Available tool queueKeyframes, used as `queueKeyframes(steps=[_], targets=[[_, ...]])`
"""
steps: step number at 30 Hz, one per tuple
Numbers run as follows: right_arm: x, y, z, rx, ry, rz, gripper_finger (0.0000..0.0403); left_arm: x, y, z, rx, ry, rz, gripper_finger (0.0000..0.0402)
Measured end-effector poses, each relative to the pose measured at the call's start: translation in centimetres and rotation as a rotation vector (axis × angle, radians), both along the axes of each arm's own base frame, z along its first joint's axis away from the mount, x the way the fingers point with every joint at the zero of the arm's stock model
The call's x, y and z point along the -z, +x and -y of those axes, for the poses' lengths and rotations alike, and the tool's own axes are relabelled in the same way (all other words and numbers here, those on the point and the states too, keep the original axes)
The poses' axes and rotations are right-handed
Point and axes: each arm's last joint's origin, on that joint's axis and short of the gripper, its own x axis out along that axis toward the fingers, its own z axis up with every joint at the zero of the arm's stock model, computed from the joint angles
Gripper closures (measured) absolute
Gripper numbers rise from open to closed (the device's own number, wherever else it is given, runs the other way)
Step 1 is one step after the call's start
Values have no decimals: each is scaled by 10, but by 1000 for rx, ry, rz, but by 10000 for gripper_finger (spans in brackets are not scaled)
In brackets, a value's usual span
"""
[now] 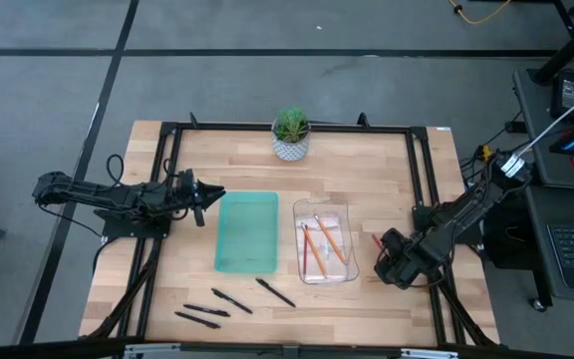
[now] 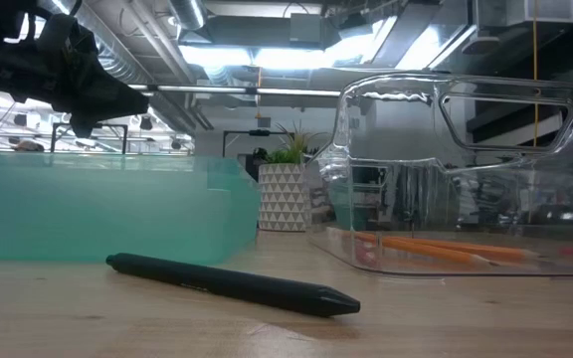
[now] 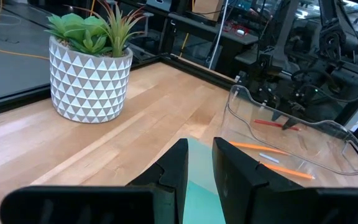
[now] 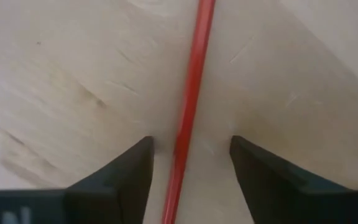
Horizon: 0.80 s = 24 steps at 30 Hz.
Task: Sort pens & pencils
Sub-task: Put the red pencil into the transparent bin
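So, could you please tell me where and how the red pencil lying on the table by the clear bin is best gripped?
Grip the red pencil at mid-shaft, from straight above, jaws closing across its width. It lies flat on bare wood beside the clear bin, and the right gripper already straddles it with open jaws.

You are looking at a robotics lab: exposed ceiling ducts [image 2: 157, 50] are running overhead, and equipment racks [image 3: 316, 56] are standing behind the counter [image 1: 237, 170], beyond the potted plant [image 1: 290, 134].
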Motion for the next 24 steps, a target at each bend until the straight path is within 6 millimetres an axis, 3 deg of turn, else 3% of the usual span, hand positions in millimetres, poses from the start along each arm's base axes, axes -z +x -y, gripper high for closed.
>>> queueKeyframes(steps=[14,24], targets=[[0,10,9,32,48,-41,379,0,0,0,0,0,0,333],[0,10,9,19,37,-32,387,0,0,0,0,0,0,333]])
